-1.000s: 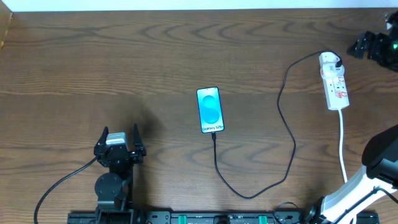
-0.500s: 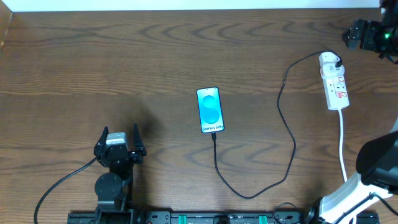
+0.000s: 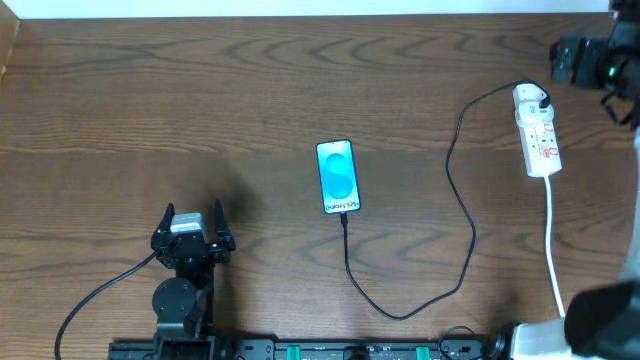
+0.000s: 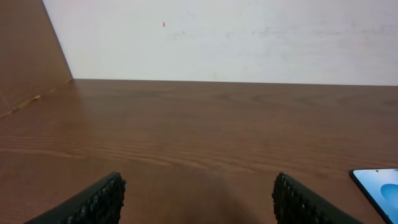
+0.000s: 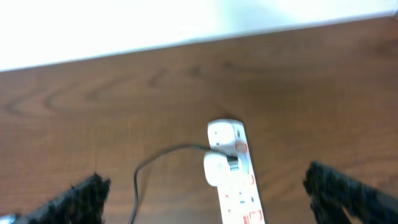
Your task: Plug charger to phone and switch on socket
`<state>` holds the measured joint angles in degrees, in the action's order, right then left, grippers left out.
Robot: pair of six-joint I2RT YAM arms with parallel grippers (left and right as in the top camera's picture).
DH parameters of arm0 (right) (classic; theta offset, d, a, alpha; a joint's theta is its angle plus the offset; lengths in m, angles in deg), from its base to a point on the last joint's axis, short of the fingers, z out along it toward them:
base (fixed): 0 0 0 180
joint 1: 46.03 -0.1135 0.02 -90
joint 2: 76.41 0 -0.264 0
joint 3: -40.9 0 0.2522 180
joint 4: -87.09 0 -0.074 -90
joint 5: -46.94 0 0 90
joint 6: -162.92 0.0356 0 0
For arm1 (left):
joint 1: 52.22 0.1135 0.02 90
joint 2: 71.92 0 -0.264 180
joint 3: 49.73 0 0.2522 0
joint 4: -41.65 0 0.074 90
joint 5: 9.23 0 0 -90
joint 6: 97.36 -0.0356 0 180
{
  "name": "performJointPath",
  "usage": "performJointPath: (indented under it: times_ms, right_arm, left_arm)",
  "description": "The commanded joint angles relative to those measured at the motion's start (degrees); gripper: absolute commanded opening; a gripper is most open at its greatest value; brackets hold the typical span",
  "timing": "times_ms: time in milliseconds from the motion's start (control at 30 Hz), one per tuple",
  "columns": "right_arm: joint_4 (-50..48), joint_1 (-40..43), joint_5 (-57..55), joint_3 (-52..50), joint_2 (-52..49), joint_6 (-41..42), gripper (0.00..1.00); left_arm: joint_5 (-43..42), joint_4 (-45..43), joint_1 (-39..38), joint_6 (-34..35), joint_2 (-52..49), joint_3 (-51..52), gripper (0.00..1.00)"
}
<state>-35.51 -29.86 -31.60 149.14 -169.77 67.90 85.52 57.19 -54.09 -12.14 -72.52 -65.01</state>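
Observation:
The phone (image 3: pixel 338 177) lies face up mid-table with its blue screen lit; a corner of the phone (image 4: pixel 380 186) shows in the left wrist view. The charger (image 3: pixel 462 215), a thin black cable, runs from the phone's near end in a loop to its white adapter (image 3: pixel 533 98), which sits in the far end of the socket (image 3: pixel 543 145). My right gripper (image 3: pixel 578 60) hangs open high above the table near the socket (image 5: pixel 242 193), with the adapter (image 5: pixel 217 168) in its view and nothing between its fingers. My left gripper (image 3: pixel 192 212) rests open and empty at the near left.
The socket's thick white cord (image 3: pixel 552 240) runs toward the near right edge. A brown board (image 4: pixel 28 56) stands at the table's far left, and a white wall (image 4: pixel 236 37) borders the far edge. The right arm's base (image 3: pixel 590 325) fills the near right corner.
My right arm has lifted and its gripper has drifted slightly toward the far edge at the far right. The left arm, phone, charger and socket have not moved.

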Motion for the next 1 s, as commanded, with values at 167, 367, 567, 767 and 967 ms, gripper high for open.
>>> performJointPath:
  times_ms: [167, 367, 567, 767, 967]
  right_arm:
    - [-19.67, -2.03, -0.39, -25.99, 15.34, 0.28, 0.99]
    - [-34.99, -3.61, -0.37, -43.39, 24.5, 0.31, 0.99]
    - [-46.75, -4.26, -0.42, -59.43, 33.62, 2.51, 0.99]
    - [-56.41, -4.28, -0.42, -73.81, 42.77, 5.25, 0.99]
    - [-62.31, -4.28, -0.44, -85.35, 53.0, 5.25, 0.99]
  left_arm:
    - [0.15, 2.05, 0.28, -0.55, 0.37, 1.27, 0.76]
    - [0.17, 2.05, 0.31, -0.55, 0.37, 1.27, 0.76]
    - [0.17, 2.05, 0.31, -0.55, 0.37, 1.27, 0.76]
    - [0.17, 2.05, 0.28, -0.55, 0.37, 1.27, 0.76]
    - [0.17, 2.05, 0.31, -0.55, 0.37, 1.27, 0.76]
